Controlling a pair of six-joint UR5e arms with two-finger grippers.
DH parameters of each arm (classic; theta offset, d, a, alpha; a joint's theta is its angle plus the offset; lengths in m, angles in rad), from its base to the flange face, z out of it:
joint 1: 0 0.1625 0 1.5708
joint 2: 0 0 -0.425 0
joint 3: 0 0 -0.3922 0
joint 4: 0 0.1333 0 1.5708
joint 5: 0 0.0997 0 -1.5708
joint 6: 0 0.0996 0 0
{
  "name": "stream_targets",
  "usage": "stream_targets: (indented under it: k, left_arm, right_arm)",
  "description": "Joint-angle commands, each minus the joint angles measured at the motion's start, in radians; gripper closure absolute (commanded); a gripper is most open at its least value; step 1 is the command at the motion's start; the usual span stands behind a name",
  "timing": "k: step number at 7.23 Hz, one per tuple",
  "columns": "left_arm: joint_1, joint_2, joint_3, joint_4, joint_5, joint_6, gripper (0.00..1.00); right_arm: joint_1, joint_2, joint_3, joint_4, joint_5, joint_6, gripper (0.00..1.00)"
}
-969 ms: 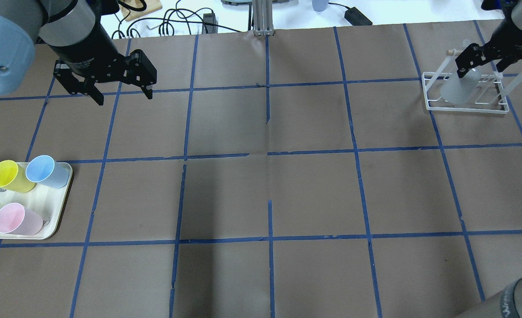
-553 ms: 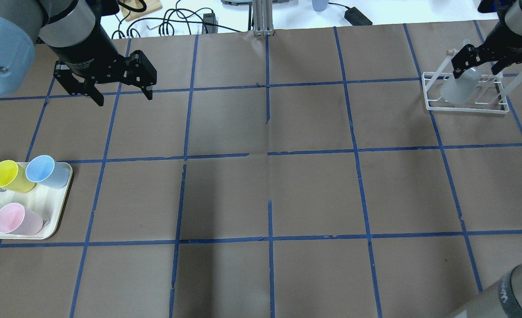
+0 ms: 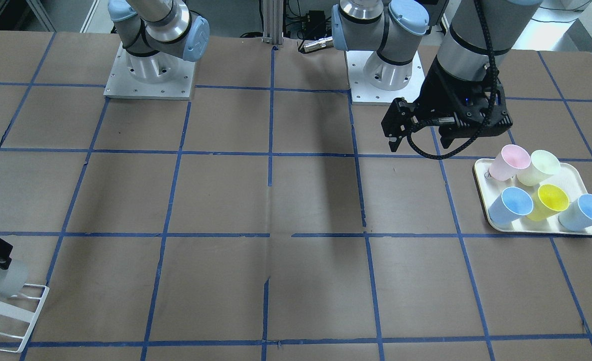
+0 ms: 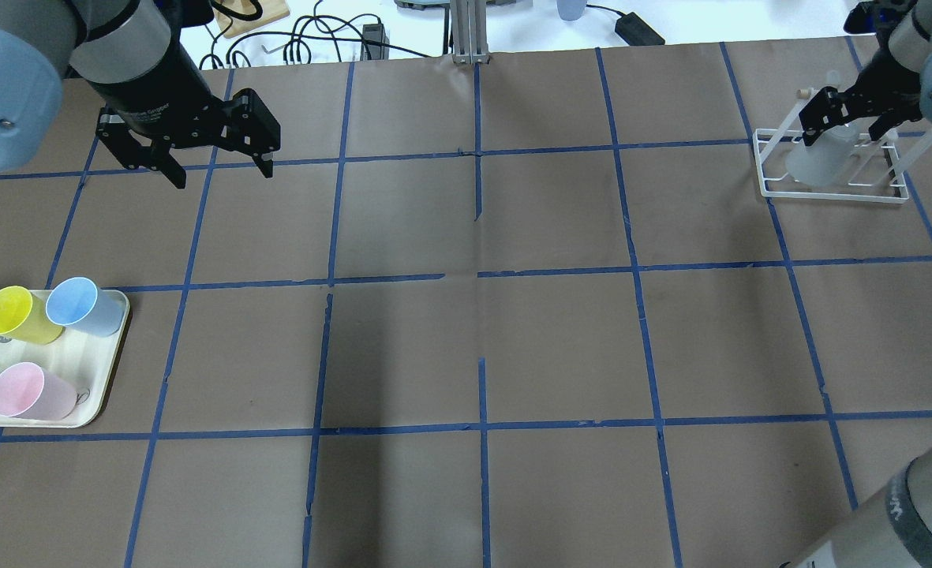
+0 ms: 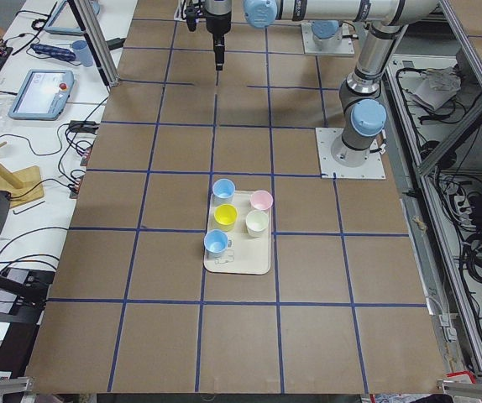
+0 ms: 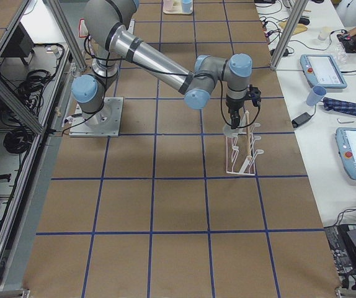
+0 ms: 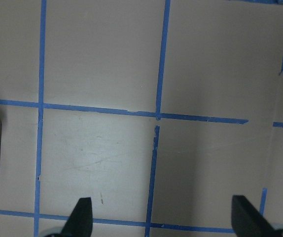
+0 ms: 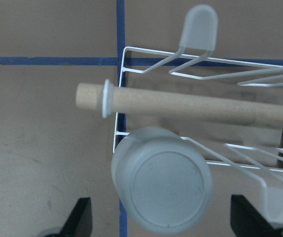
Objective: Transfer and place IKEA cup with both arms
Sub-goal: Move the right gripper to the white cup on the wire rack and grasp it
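The IKEA cup, a pale grey-white tumbler, hangs upside down and tilted on a prong of the white wire rack at the far right. My right gripper is open just above it, jaws spread to either side of the cup's base. In the right wrist view the base sits between the two fingertips without touching them. The cup also shows in the front-facing view. My left gripper is open and empty, hovering above bare table at the far left.
A cream tray at the left edge holds several coloured cups: blue, yellow, pale green and pink. The rack has a wooden handle bar across its top, close above the cup. Cables and devices lie beyond the table's far edge.
My right gripper has shifted slightly left over the cup and rack and stays open. The left arm has not moved.
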Motion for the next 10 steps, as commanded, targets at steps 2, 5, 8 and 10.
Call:
stream_targets:
  k: [2,5,8,10]
  left_arm:
    - [0.0,0.001,-0.001,0.0,-0.001,0.0,0.0]
    - [0.0,0.001,-0.001,0.0,-0.001,0.0,0.0]
    - [0.003,-0.001,0.004,0.0,-0.001,0.0,0.0]
    - [0.003,-0.001,0.004,0.0,-0.001,0.0,0.0]
  right_arm:
    - [0.0,0.014,-0.008,-0.001,0.007,0.0,0.0]
    - [0.0,0.021,-0.008,-0.001,0.01,-0.001,0.07]
    - [0.0,0.031,-0.013,0.002,-0.001,-0.003,0.16]
    - [0.0,0.028,-0.014,0.001,0.0,-0.003,0.18]
